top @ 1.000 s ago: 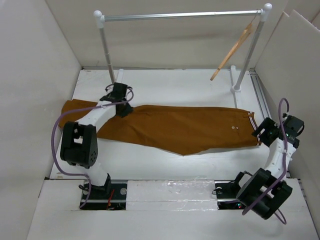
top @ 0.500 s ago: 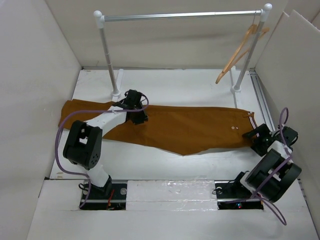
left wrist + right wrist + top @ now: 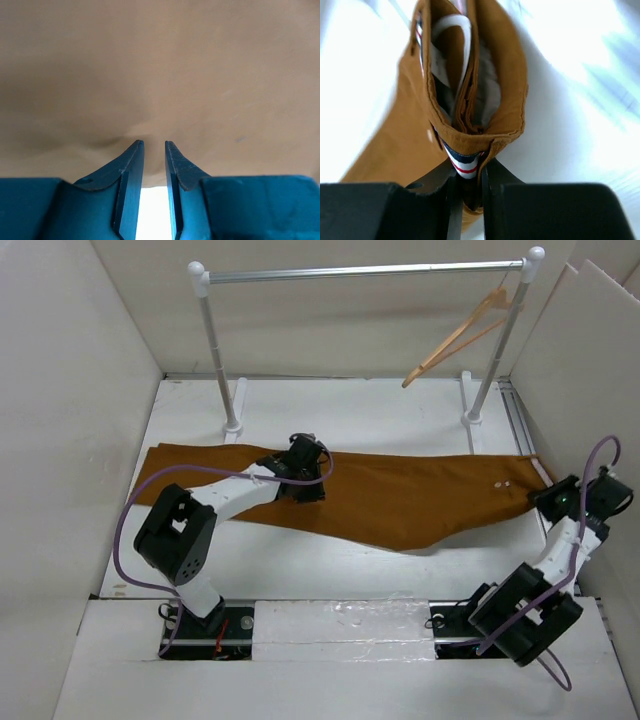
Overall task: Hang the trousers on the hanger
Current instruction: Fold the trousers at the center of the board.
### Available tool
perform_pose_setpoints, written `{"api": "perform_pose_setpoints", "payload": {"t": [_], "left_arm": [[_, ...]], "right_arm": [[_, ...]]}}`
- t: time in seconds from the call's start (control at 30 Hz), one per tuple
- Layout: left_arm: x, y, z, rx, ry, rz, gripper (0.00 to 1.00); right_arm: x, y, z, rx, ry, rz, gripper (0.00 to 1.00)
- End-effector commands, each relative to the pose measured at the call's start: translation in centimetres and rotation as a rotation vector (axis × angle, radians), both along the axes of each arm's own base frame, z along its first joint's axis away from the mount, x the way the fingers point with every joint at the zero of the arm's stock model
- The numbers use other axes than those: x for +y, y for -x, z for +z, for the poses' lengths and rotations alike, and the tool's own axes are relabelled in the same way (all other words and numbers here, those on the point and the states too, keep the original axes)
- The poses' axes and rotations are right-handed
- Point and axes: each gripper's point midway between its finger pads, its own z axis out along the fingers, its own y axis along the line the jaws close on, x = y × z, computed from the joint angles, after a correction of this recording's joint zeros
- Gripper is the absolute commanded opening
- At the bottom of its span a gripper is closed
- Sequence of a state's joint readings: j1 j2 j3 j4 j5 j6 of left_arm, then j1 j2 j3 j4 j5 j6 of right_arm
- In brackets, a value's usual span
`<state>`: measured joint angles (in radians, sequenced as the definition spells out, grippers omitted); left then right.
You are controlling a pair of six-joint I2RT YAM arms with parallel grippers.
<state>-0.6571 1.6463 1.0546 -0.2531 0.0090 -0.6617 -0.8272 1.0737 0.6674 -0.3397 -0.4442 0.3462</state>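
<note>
Trousers [image 3: 400, 495]: spread flat across mid-frame on the surface [image 3: 350, 405], with bare room above them; hanger [image 3: 455, 335] hangs on the rail [image 3: 360, 272], upper right. Right hand [image 3: 468, 172]: only its wrist view shows it pinching the striped waistband. Left hand [image 3: 154, 145]: fingers nearly together against the cloth, but I cannot tell whether they grip it.

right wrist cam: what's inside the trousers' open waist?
White lining and a white looped tag show inside the trousers at the waist. The right pincer is shut on the striped trim at the near rim. Cloth covers anything deeper down the legs.
</note>
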Motion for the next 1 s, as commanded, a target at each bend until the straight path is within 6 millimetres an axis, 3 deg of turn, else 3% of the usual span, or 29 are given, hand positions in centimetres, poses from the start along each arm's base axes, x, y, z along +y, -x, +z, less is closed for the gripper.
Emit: {"api": "perform_pose_setpoints", "payload": {"t": [0.0, 0.03, 0.07, 0.17, 0.2, 0.23, 0.27, 0.3, 0.37, 0.4, 0.43, 0.53, 0.57, 0.63, 0.67, 0.7, 0.77, 0.8, 0.87, 0.9, 0.93, 0.97], "left_arm": [[-1.2, 1.4, -0.4, -0.01, -0.021, -0.061, 0.2], [-2.8, 2.6, -0.3, 0.008, 0.008, -0.116, 0.19], [-3.4, 3.1, -0.4, 0.012, 0.01, -0.135, 0.19], [-6.2, 4.7, -0.2, 0.016, 0.03, -0.209, 0.18], [-7.0, 5.1, -0.6, 0.025, 0.029, -0.227, 0.18], [-8.3, 5.3, -0.1, 0.02, 0.047, -0.253, 0.18], [-10.4, 6.2, -0.1, 0.024, 0.05, -0.303, 0.18], [-10.4, 6.2, -0.1, 0.024, 0.05, -0.304, 0.18], [-10.9, 6.2, 0.1, 0.034, 0.042, -0.294, 0.16], [-10.8, 6.1, 0.3, 0.027, 0.035, -0.286, 0.16], [-10.1, 5.0, 0.7, 0.012, 0.029, -0.252, 0.16], [-6.9, 1.6, 4.6, -0.054, 0.047, -0.153, 0.15], [-4.1, -1.0, 7.9, -0.114, 0.088, -0.071, 0.15], [-0.4, -4.2, 12.0, -0.221, 0.106, 0.015, 0.15], [3.3, -5.9, 15.0, -0.28, 0.123, 0.103, 0.15], [5.0, -6.9, 17.8, -0.335, 0.143, 0.141, 0.15], [8.5, -7.7, 21.8, -0.411, 0.156, 0.216, 0.16], [10.3, -8.4, 24.4, -0.451, 0.201, 0.241, 0.16], [12.3, -8.3, 27.5, -0.508, 0.229, 0.277, 0.16], [13.1, -8.4, 29.4, -0.547, 0.246, 0.293, 0.16], [15.0, -8.8, 30.5, -0.576, 0.246, 0.34, 0.16], [16.0, -8.5, 32.0, -0.611, 0.261, 0.366, 0.17]], "right_arm": [[-3.2, -1.0, 9.9, -0.098, 0.255, -0.034, 0.0], [-3.1, -0.9, 11.0, -0.107, 0.271, -0.027, 0.0], [-3.5, -1.1, 14.0, -0.135, 0.343, -0.016, 0.0], [-3.0, -1.1, 16.8, -0.109, 0.427, 0.038, 0.0], [-2.8, -1.2, 19.0, -0.13, 0.475, 0.045, 0.0], [-2.2, -1.2, 19.5, -0.126, 0.485, 0.065, 0.0], [-0.6, -1.7, 20.9, -0.154, 0.522, 0.123, 0.0], [-0.6, -1.7, 20.9, -0.154, 0.523, 0.123, 0.0], [4.3, -3.6, 22.0, -0.244, 0.524, 0.292, 0.0], [4.3, -3.7, 22.2, -0.251, 0.53, 0.292, 0.0], [7.1, -4.6, 22.7, -0.284, 0.531, 0.361, 0.0], [11.7, -6.1, 24.7, -0.338, 0.531, 0.424, 0.0], [16.2, -7.0, 25.0, -0.378, 0.504, 0.537, 0.0], [19.8, -7.8, 26.5, -0.429, 0.462, 0.569, 0.0], [24.2, -8.5, 26.6, -0.463, 0.43, 0.665, 0.0], [25.9, -8.9, 27.2, -0.482, 0.421, 0.672, 0.0], [29.1, -10.0, 28.3, -0.523, 0.386, 0.682, 0.0], [32.9, -10.6, 26.9, -0.502, 0.365, 0.753, 0.0], [36.1, -11.4, 29.0, -0.559, 0.343, 0.766, 0.0], [39.7, -12.0, 27.5, -0.536, 0.339, 0.826, 0.0], [41.6, -12.3, 27.4, -0.543, 0.326, 0.856, 0.0], [43.5, -12.4, 29.5, -0.601, 0.302, 0.874, 0.0]]}}
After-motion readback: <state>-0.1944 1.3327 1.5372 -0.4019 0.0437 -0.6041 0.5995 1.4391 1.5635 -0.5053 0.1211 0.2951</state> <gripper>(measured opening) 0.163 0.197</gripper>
